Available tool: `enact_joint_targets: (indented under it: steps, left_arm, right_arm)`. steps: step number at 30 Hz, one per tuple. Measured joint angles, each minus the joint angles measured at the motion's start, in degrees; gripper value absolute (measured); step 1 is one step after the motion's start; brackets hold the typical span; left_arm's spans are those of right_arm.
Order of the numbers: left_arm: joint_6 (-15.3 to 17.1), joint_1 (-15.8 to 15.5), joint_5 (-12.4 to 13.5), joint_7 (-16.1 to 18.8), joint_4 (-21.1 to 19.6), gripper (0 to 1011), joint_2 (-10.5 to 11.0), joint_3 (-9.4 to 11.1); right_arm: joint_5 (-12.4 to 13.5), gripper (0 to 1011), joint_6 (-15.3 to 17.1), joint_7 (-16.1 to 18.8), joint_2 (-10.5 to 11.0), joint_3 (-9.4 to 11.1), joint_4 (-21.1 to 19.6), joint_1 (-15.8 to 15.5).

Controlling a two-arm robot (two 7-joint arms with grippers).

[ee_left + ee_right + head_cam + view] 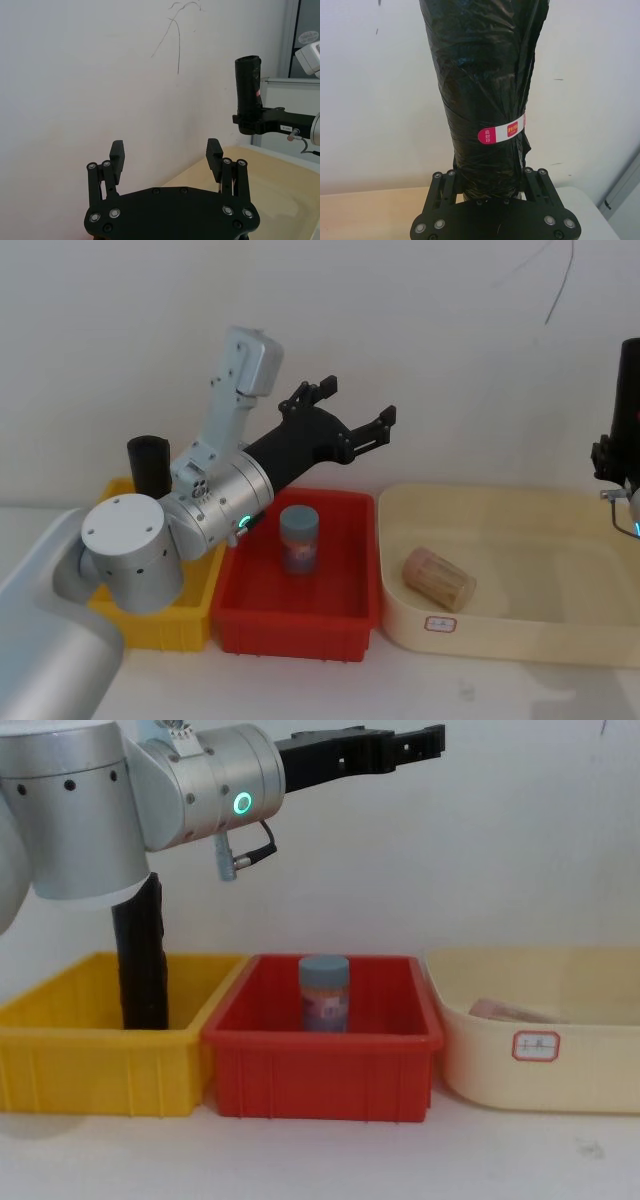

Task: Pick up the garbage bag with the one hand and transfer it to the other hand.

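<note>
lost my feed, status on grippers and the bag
Left gripper open, raised over red bin. Right gripper shut on garbage bag, upright. Nothing between them.

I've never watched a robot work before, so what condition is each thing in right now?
garbage bag: upright, clamped in the right end effector, off the table
left end effector: open, empty, raised over the red bin
second black roll: standing in the yellow bin
blue-lidded jar: upright in the red bin
jar: lying in the cream tub
</note>
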Motion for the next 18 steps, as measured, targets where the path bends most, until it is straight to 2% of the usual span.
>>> enact_joint_targets:
  steps: [6,7,13,14,18]
  left_arm:
    - [0.0,0.0,0.0,0.0,0.0,1000,0.0,0.0]
    - [0.0,0.0,0.0,0.0,0.0,1000,0.0,0.0]
    - [0.0,0.0,0.0,0.0,0.0,1000,0.0,0.0]
    - [0.0,0.0,0.0,0.0,0.0,1000,0.0,0.0]
    - [0.0,0.0,0.0,0.0,0.0,1000,0.0,0.0]
  right_arm:
    - [-0.13,590,-0.1,0.35,-0.03,-0.09,0.09,0.04]
    - [-0.16,643,-0.13,0.44,-0.04,-0.11,0.11,0.05]
    - [-0.22,780,-0.18,0.64,-0.06,-0.16,0.16,0.08]
    - [-0.24,840,-0.2,0.68,-0.07,-0.17,0.17,0.08]
    - [-0.26,936,-0.21,0.73,-0.08,-0.18,0.19,0.11]
